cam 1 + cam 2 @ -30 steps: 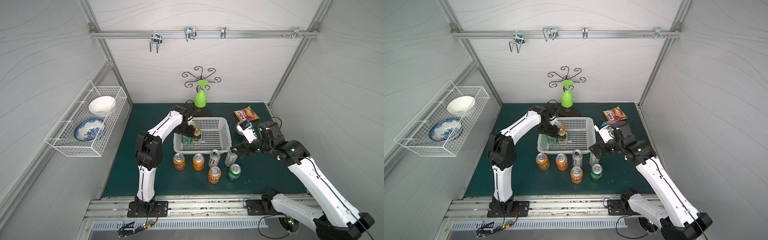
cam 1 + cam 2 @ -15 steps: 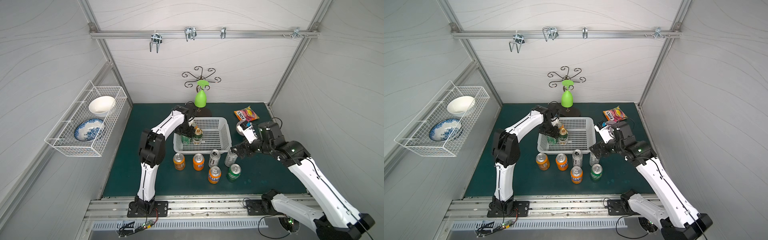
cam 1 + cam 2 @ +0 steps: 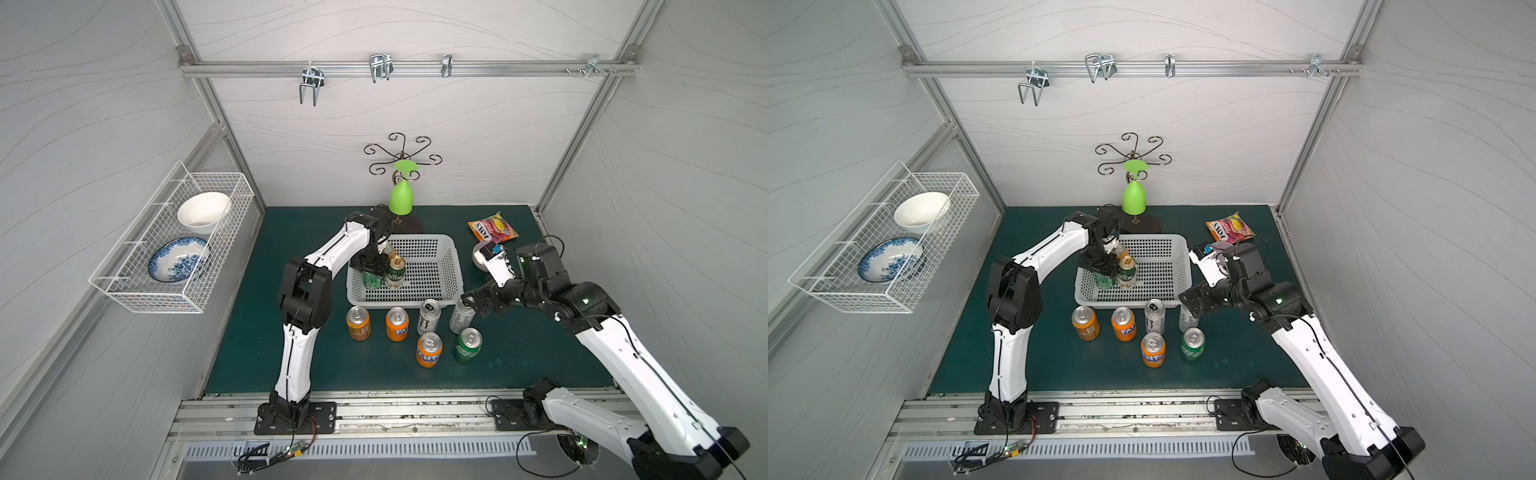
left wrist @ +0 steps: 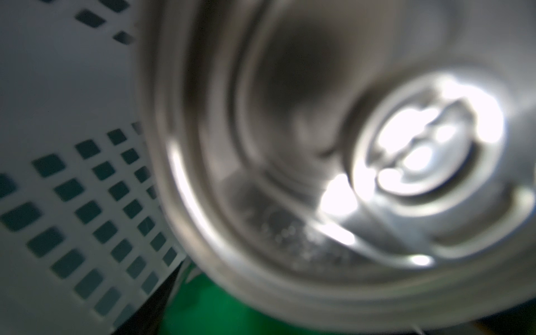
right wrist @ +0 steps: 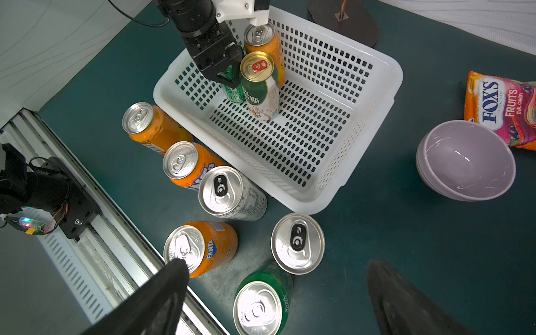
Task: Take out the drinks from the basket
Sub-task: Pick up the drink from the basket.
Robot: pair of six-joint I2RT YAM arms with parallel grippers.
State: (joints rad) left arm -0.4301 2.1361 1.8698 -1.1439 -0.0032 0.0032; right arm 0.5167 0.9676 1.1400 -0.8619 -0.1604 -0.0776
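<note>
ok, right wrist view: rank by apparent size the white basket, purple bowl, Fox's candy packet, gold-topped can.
1. white basket
2. purple bowl
3. Fox's candy packet, cut off by the frame edge, so its rank against the bowl is unsure
4. gold-topped can

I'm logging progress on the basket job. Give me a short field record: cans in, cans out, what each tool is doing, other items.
basket: white, perforated, on the green mat
cans inside: three, namely green can, gold-topped can, Fanta can
cans outside: six upright in front of the basket, namely three orange, two silver, one green
left tool: shut on the green can
right tool: open, above a silver can, holding nothing
other: candy packet, lilac bowl
</note>
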